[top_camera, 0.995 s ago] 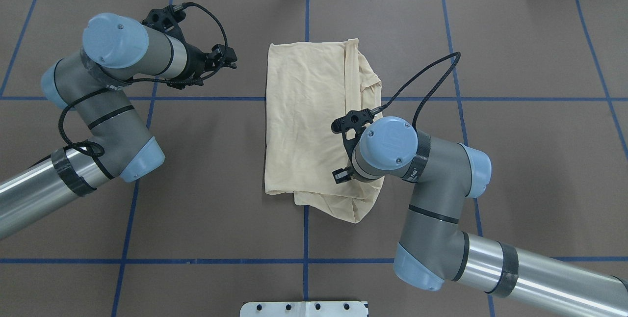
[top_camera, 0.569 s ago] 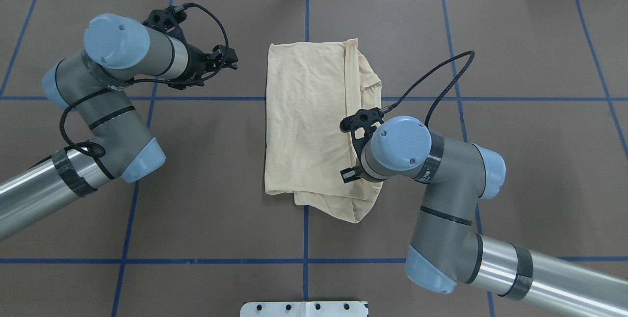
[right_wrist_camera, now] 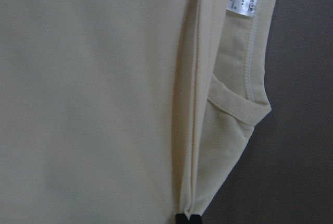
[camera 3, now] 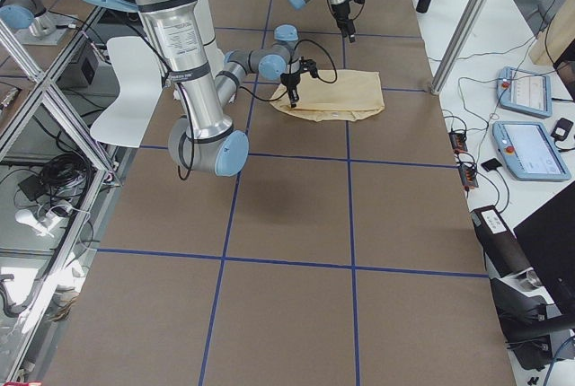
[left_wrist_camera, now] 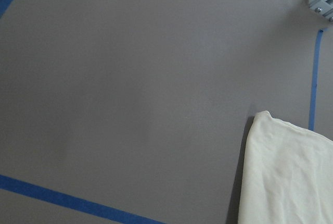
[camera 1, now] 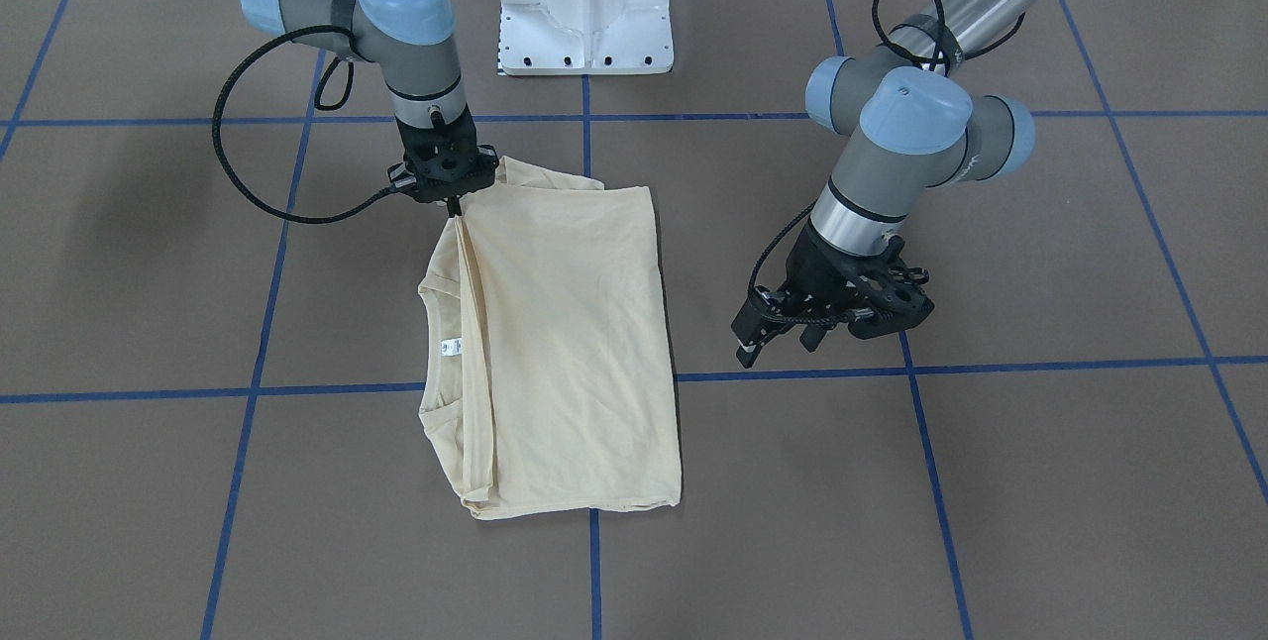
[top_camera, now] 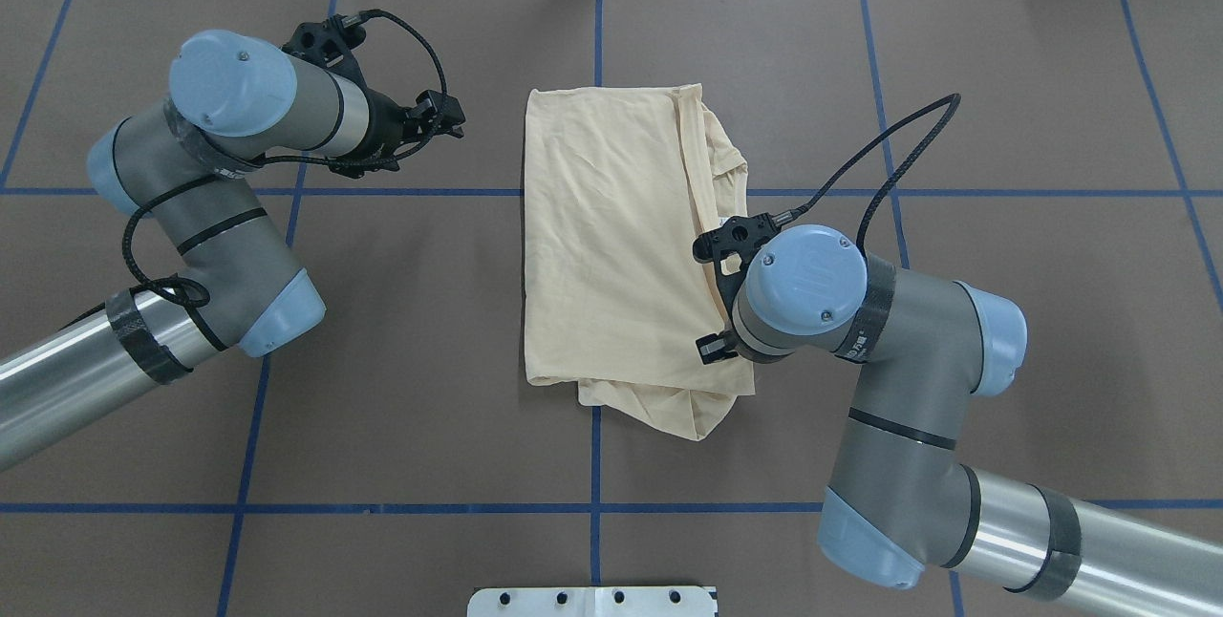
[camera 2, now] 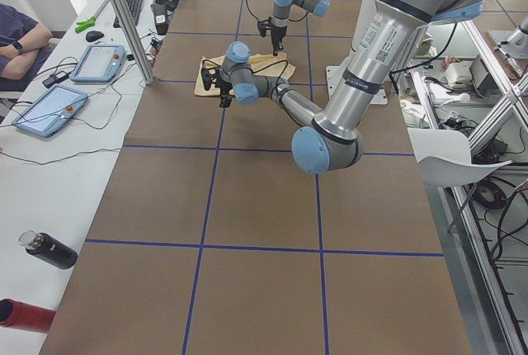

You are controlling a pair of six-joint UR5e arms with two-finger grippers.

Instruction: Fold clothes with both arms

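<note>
Hidden: overhead, we lose the tips of right gripper (camera 1: 455,208) under its wrist.
Shirt (top_camera: 611,244): folded flat on table (top_camera: 955,73).
Right gripper: pinching shirt's collar-side edge.
Left gripper (camera 1: 779,343): spread, clear of shirt.
Change: right arm (top_camera: 898,330) and shirt have shifted right.

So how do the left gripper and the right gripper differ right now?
The right gripper points straight down and looks pinched shut on the shirt's edge; the left gripper is open and holds nothing. The right gripper is at the shirt's corner nearer the robot's base, while the left gripper hangs tilted over bare table, apart from the cloth. Both are black two-finger grippers.
</note>
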